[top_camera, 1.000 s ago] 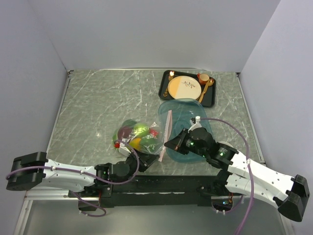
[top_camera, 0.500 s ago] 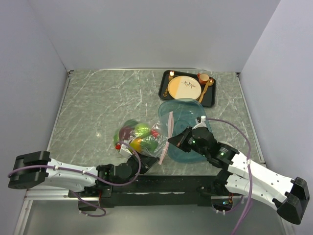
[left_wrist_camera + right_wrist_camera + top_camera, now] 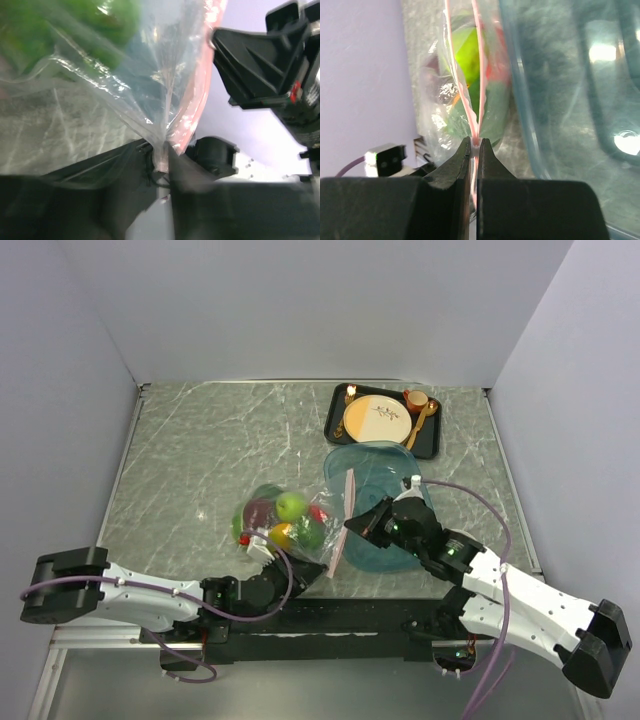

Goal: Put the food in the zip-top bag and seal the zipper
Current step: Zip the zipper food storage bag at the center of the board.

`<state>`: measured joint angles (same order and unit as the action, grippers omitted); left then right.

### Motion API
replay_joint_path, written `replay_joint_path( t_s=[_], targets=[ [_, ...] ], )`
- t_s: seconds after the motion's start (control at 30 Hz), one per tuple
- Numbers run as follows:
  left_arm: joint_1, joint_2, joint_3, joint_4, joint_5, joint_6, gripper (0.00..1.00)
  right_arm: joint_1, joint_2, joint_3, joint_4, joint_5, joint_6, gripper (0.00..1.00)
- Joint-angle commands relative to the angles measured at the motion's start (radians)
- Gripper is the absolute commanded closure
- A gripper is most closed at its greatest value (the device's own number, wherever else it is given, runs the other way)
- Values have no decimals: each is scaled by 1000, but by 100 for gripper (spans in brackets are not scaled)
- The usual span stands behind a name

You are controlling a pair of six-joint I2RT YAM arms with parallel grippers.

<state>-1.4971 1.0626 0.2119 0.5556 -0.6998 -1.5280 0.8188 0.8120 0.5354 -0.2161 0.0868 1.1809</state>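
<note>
The food (image 3: pixel 285 520) has settled inside the zip-top bag (image 3: pixel 322 542); the right gripper (image 3: pixel 351 526) pinches its zipper (image 3: pixel 346 495) at three o'clock, the left gripper (image 3: pixel 314 574) hold unclear.

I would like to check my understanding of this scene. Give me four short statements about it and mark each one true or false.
1. The food is inside the zip-top bag. True.
2. The right gripper is shut on the pink zipper. True.
3. The black tray with the plate stands at the near left corner of the table. False: it stands at the far right.
4. The bag lies on the black tray. False: it lies on the table, beside the left edge of the teal tray.
</note>
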Motion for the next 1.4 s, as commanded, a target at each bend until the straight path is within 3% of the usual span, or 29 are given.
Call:
replay_joint_path(
  t_s=[0.0, 0.03, 0.1, 0.2, 0.23, 0.33, 0.43, 0.5, 0.57, 0.63, 0.73, 0.9, 1.17, 1.3, 1.37],
  targets=[
    [-28, -13, 70, -49, 11, 95, 49, -12, -16, -34, 12, 53, -23, 100],
    [-35, -48, 87, -86, -12, 103, 44, -12, -19, -34, 0, 60, -27, 100],
    [-49, -99, 102, -193, -41, 117, 43, -12, -17, -26, -35, 71, -41, 100],
    [-52, -197, 174, -370, -99, 130, 31, -12, 1, 3, -68, 70, -69, 100],
    [-52, -235, 196, -406, -128, 161, 22, -12, 9, 20, -77, 65, -75, 100],
    [-49, -277, 305, -537, -196, 272, 17, -12, 52, 61, -98, 53, -112, 100],
    [10, -251, 453, -655, -192, 380, 9, -12, 90, 86, -94, 13, -141, 100],
    [167, -219, 532, -681, -23, 425, 8, -10, 95, 90, -85, -5, -145, 100],
    [359, -164, 549, -652, 220, 462, 10, -10, 87, 89, -77, -4, -145, 100],
    [492, -104, 547, -565, 359, 496, 9, -10, 85, 104, -100, 7, -148, 100],
    [596, 40, 638, -554, 512, 523, 10, -10, 87, 129, -130, 17, -158, 100],
    [626, 238, 757, -546, 713, 546, 14, -10, 84, 136, -135, 10, -150, 100],
    [627, 172, 641, -474, 755, 500, 20, -17, 79, 91, -155, 54, -90, 99],
    [618, 125, 551, -424, 829, 471, 41, -43, 102, 19, -68, 21, -55, 100],
    [606, 103, 500, -396, 862, 467, 45, -55, 116, -1, -31, -1, -40, 100]
  ],
)
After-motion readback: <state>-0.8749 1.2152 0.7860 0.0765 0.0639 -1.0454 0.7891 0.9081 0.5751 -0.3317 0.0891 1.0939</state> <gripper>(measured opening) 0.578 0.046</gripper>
